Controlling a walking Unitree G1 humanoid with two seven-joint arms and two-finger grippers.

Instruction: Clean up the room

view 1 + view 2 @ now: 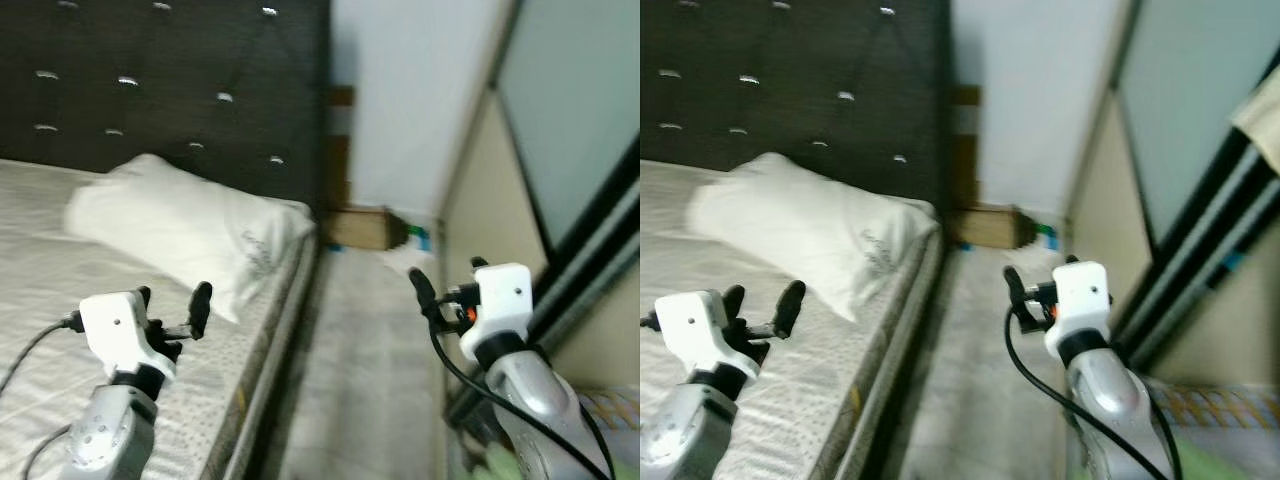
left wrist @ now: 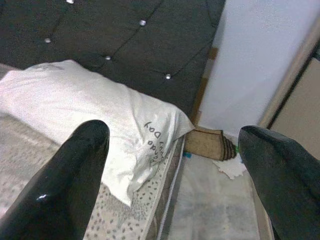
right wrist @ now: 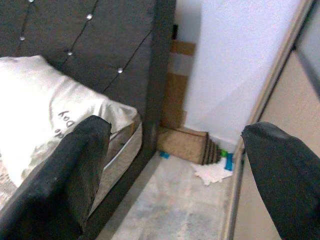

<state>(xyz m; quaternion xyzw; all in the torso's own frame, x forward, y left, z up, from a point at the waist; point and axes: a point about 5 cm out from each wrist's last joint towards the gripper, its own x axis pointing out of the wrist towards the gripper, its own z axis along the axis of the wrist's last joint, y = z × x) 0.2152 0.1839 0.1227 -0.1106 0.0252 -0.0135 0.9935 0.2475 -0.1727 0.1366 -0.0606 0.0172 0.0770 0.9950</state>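
A white pillow [image 1: 180,230] with dark lettering lies on the bed [image 1: 40,290] against the dark tufted headboard [image 1: 180,90]. At the far end of the floor aisle a brown cardboard box [image 3: 182,143] lies on its side. Beside it are a crumpled white paper [image 3: 214,171] and a small blue and green item [image 3: 226,159]. My left gripper [image 1: 172,305] hangs open over the mattress edge, short of the pillow, holding nothing. My right gripper [image 1: 448,280] is open and empty above the aisle, pointing toward the far corner.
A narrow strip of pale floor [image 1: 360,360] runs between the bed frame and a wardrobe with sliding doors [image 1: 570,130] on the right. Flat cardboard leans behind the headboard [image 3: 180,85]. Patterned and green cloth [image 1: 1210,420] lies at the lower right.
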